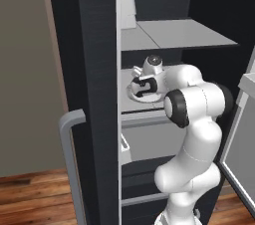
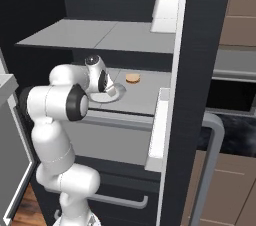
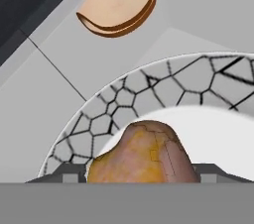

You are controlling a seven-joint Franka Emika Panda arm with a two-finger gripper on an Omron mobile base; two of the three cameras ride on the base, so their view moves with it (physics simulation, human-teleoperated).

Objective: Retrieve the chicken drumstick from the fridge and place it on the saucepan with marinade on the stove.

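Gripper [image 3: 139,181] astride chicken drumstick [image 3: 141,153] on plate [image 3: 129,104] — grip unclear; bun [image 3: 119,2] beside.

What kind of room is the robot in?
Most likely a kitchen: a tall black fridge stands open, food sits on its grey shelf, a chicken drumstick on a plate and a bun.

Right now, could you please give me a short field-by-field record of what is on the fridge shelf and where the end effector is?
shelf: grey fridge shelf
plate: white, crackle-patterned rim, on the shelf
drumstick: chicken drumstick lying on the plate
bun: small tan bun beside the plate, apart from it
end effector: straddling the drumstick, fingers either side
grip: cannot tell
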